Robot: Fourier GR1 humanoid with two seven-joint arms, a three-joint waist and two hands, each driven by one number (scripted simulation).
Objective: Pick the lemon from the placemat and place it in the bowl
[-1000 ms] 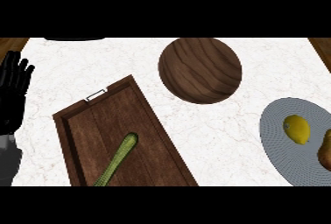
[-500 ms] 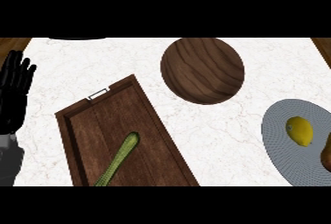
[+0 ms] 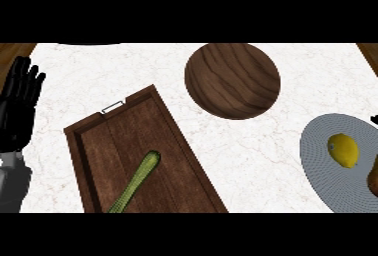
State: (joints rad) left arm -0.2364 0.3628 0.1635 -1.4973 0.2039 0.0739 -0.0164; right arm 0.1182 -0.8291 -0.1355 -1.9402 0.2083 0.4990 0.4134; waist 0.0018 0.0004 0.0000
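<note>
Lemon (image 3: 343, 150) lies on the grey placemat (image 3: 321, 165) at right edge — well apart from the left hand (image 3: 18, 107), resting released, fingers straight, at far left. Wooden bowl (image 3: 232, 80) upper centre. Right hand: only a black speck, state cannot tell.

A white marble counter (image 3: 244, 150) with faint veining fills the view; brown wood shows at its upper corners.
</note>
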